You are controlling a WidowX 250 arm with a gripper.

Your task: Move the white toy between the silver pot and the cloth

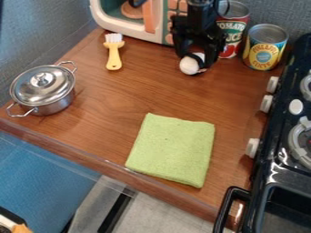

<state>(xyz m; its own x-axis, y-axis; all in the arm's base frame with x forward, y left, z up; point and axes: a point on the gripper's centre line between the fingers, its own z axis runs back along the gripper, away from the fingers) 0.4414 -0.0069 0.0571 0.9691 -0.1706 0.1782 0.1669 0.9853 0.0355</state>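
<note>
The black gripper (pixel 198 63) is at the white toy (pixel 189 66) near the 2 cans (pixel 265 48), I can't tell if it's squeezing, and this looks like grabbing time, with carrying it between the silver pot (pixel 45 86) and green cloth (pixel 173 150) next.

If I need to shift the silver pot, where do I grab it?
I'd take the loop handle nearer the brush, coming down from above on the brush's side, away from the wall. It juts clear of the pot; the lid's knob might lift only the lid.
</note>
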